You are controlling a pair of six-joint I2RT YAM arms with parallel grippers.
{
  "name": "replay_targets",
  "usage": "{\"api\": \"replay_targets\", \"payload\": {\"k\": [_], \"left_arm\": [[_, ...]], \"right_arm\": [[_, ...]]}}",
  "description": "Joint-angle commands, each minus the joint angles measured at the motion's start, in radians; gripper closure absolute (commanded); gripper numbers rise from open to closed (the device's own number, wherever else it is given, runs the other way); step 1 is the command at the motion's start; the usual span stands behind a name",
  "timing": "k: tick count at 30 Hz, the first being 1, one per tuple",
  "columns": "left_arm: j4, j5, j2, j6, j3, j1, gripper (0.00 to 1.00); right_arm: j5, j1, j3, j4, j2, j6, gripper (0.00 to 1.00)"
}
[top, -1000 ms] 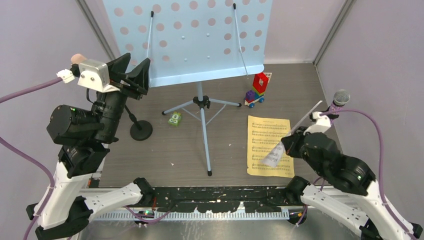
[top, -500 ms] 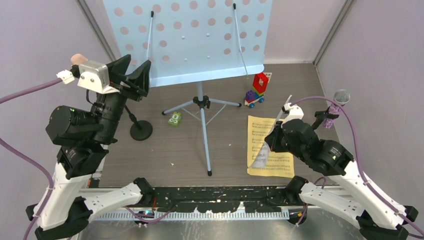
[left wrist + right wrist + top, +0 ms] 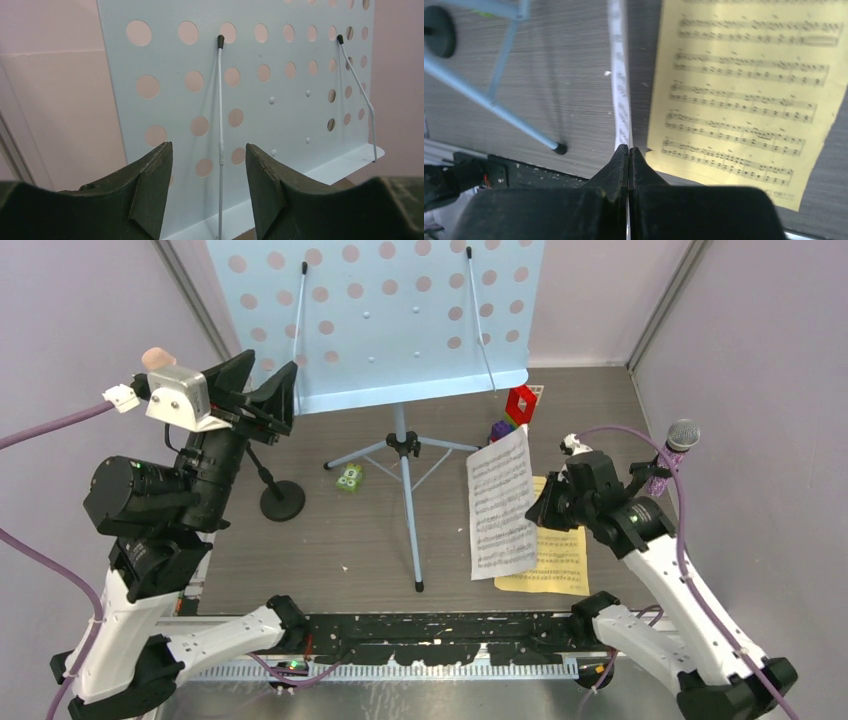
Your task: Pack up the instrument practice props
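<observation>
My right gripper [image 3: 540,510] [image 3: 629,148] is shut on the edge of the white score sheet [image 3: 500,502] [image 3: 619,85], held up above the table. Beneath it the yellow score sheet [image 3: 556,562] [image 3: 744,95] lies flat. The pale-blue music rack [image 3: 380,310] [image 3: 280,100] stands on its tripod legs [image 3: 405,475] at the back. My left gripper [image 3: 262,390] [image 3: 207,150] hangs open and empty in front of the rack's left side. A peach microphone [image 3: 153,357] peeks out behind the left wrist, above a black round-based holder [image 3: 282,500]. At the right wall stands the purple glitter microphone [image 3: 672,455].
A colourful toy brick car [image 3: 517,408] sits under the rack's right corner, partly behind the white sheet. A small green block [image 3: 349,477] lies left of the tripod. Walls close in on three sides. A black rail [image 3: 430,630] runs along the near edge.
My right arm has swung left and turned its wrist, so the white sheet went from edge-on to facing up, left of the yellow sheet. The left gripper has barely moved.
</observation>
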State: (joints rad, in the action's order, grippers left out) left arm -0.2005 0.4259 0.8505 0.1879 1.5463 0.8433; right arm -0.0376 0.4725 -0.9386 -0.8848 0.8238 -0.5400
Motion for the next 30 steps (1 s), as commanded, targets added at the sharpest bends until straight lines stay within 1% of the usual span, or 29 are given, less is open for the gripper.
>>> {"api": "replay_targets", "payload": {"k": [1, 4, 7, 12, 16, 18, 23, 27, 30], "left_arm": [[0.007, -0.001, -0.005, -0.001, 0.009, 0.002, 0.43], [0.002, -0.001, -0.010, -0.004, 0.009, 0.002, 0.42], [-0.005, 0.000, -0.017, -0.002, 0.008, 0.002, 0.42], [0.000, 0.001, -0.025, -0.002, 0.000, 0.002, 0.42], [0.002, -0.002, -0.017, -0.007, 0.002, 0.002, 0.42], [0.003, -0.008, -0.011, -0.012, 0.001, 0.003, 0.42], [0.003, -0.020, -0.001, -0.024, 0.004, 0.002, 0.42], [-0.007, -0.022, 0.001, -0.027, 0.009, 0.002, 0.42], [-0.020, -0.024, -0.002, -0.034, 0.014, 0.002, 0.41]], "right_arm": [[-0.134, -0.118, 0.014, -0.015, 0.077, 0.031, 0.99], [-0.005, -0.156, -0.020, -0.078, 0.161, 0.009, 0.98], [0.078, -0.176, -0.023, -0.115, 0.204, -0.025, 0.97], [0.194, -0.178, -0.030, -0.146, 0.191, -0.096, 0.96], [0.273, -0.178, -0.056, -0.187, 0.169, -0.103, 0.96], [0.287, -0.179, -0.076, -0.199, 0.182, -0.090, 0.95], [0.301, -0.178, -0.105, -0.232, 0.273, -0.050, 0.90], [0.319, -0.178, -0.104, -0.226, 0.288, -0.054, 0.87], [0.322, -0.178, -0.108, -0.210, 0.280, -0.065, 0.77]]}}
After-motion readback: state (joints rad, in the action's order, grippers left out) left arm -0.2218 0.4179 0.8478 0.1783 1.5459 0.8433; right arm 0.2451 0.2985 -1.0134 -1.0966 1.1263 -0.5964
